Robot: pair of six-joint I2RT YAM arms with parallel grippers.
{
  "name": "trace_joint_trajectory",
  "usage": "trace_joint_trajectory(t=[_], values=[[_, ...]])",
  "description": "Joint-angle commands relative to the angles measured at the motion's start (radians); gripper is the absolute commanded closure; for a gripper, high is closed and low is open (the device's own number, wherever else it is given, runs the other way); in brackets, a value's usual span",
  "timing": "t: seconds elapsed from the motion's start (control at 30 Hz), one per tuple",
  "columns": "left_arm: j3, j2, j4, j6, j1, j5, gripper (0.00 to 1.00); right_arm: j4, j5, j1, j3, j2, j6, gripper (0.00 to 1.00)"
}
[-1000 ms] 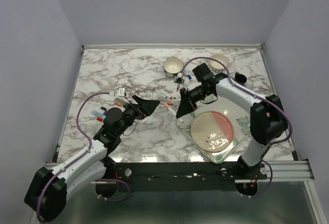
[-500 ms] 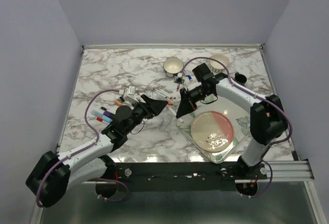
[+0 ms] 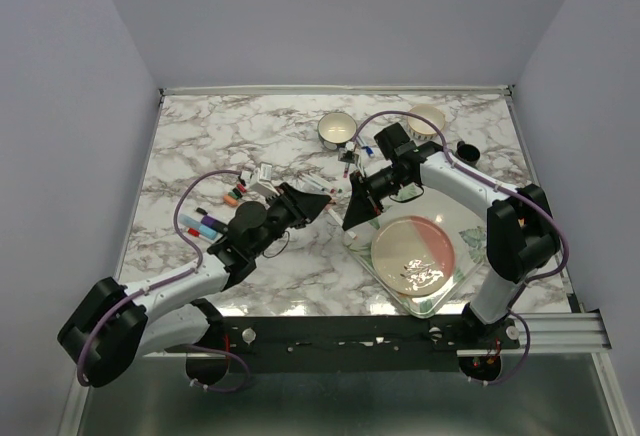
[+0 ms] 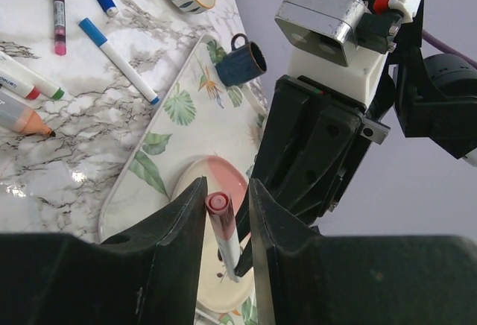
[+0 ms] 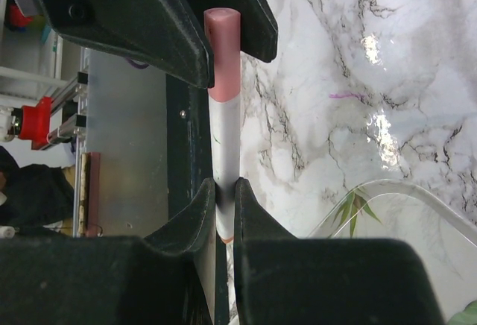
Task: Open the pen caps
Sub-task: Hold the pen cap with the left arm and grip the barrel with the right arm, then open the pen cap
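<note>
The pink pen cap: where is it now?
In the top view, the pink cap is above mid-table, left of the tray, on the right hand's pen, between the fingers of the left hand.

Pink-red cap [image 4: 220, 217] fitted on white barrel [image 5: 223, 135] end, between left jaws; blue cap [image 4: 92, 28] on pen lying on marble [image 4: 74, 153].

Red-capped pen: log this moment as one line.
stage: uncapping | right gripper: shut on pen barrel | left gripper: jaws flank red cap, grip unclear | cap: on
</note>
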Motion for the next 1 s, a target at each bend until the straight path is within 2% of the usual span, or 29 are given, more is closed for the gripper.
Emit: trace_joint_trajectory(t=[0.0,0.13,0.27,0.37,0.43,0.47,0.57,0.67,0.77,0.97], values=[[0.033,0.018,0.046,0.020,-0.007,-0.005,0.64,-0.014,-0.027,0.006,0.020,0.012,-0.013,0.99],[0.036,0.027,0.050,0.020,-0.007,0.017,0.65,-0.014,-0.027,0.006,0.023,0.009,-0.015,0.99],[0.036,0.032,0.056,0.020,-0.009,0.024,0.72,-0.014,-0.028,0.006,0.021,0.006,-0.016,0.99],[0.036,0.029,0.060,0.022,-0.009,0.026,0.82,-0.014,-0.028,0.006,0.021,0.006,-0.015,0.99],[0.036,0.023,0.058,0.025,-0.010,0.025,0.96,-0.011,-0.024,0.006,0.020,0.007,-0.013,0.99],[0.035,0.021,0.060,0.025,-0.009,0.021,1.00,-0.012,-0.023,0.006,0.021,0.007,-0.012,0.98],[0.027,0.017,0.066,0.022,-0.009,0.017,1.00,-0.006,-0.025,0.004,0.018,0.006,-0.007,0.88],[0.024,0.018,0.076,0.017,-0.010,0.012,1.00,-0.003,-0.028,0.006,0.018,0.007,-0.004,0.72],[0.021,0.024,0.089,0.010,-0.009,0.009,1.00,-0.002,-0.030,0.006,0.015,0.006,-0.004,0.63],[0.019,0.035,0.102,0.002,-0.009,0.009,1.00,0.000,-0.037,0.004,0.013,0.011,0.001,0.53]])
